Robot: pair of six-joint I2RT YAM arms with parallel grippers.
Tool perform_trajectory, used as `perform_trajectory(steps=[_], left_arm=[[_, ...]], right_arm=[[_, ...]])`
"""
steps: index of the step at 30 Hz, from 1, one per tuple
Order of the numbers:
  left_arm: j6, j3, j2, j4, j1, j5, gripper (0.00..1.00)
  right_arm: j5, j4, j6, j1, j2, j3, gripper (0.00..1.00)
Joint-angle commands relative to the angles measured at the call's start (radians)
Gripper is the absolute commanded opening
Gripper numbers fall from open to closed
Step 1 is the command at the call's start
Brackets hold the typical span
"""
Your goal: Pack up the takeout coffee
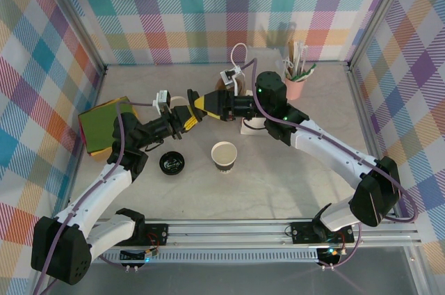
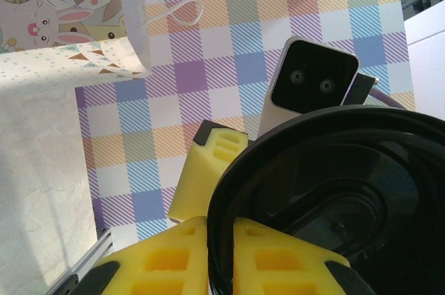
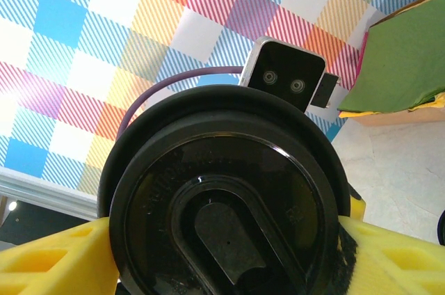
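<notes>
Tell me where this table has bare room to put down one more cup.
Free: the near strip between the open cup and the front rail; the far left corner behind the green stack. Crowded: the centre, where left claw and right claw meet at a black lid, loose lid just in front.

So both arms were stretched out and met fingertip to fingertip, well out from their bases. The white-and-black left arm ran up and to the right, and the matching right arm swept up and to the left, with its wrist folded back toward the left one. The left gripper had its yellow foam jaws pinched close together on the rim of a round black plastic lid. The right gripper had its jaws spread wide, pressed against both sides of that lid.
</notes>
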Motion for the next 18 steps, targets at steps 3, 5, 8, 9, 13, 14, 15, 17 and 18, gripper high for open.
perform_trajectory(steps=[3,5,8,9,13,14,15,17,18], left_arm=[[0.009,0.004,-0.013,0.012,-0.012,0.018,0.36],[0.021,0.007,-0.014,-0.005,-0.011,0.019,0.43],[0.060,0.024,-0.025,-0.069,-0.009,0.026,0.51],[0.089,0.035,-0.034,-0.119,-0.007,0.026,0.58],[0.254,0.089,-0.101,-0.412,0.017,-0.011,0.81],[0.296,0.103,-0.119,-0.485,0.022,-0.028,0.81],[0.345,0.122,-0.136,-0.568,0.029,-0.051,0.82],[0.420,0.155,-0.163,-0.701,0.039,-0.096,0.82],[0.451,0.169,-0.174,-0.764,0.042,-0.119,0.82]], right_arm=[[-0.003,0.013,-0.026,0.001,-0.011,0.028,0.74],[0.004,-0.004,-0.039,0.002,-0.015,0.028,0.74],[0.032,-0.074,-0.093,0.000,-0.033,0.032,0.75],[0.044,-0.107,-0.117,0.000,-0.043,0.033,0.75],[0.105,-0.270,-0.231,-0.004,-0.081,0.052,0.75],[0.115,-0.299,-0.252,-0.007,-0.089,0.054,0.75],[0.131,-0.335,-0.275,-0.009,-0.096,0.058,0.75],[0.153,-0.397,-0.314,-0.013,-0.107,0.061,0.75],[0.163,-0.427,-0.330,-0.015,-0.110,0.065,0.75]])
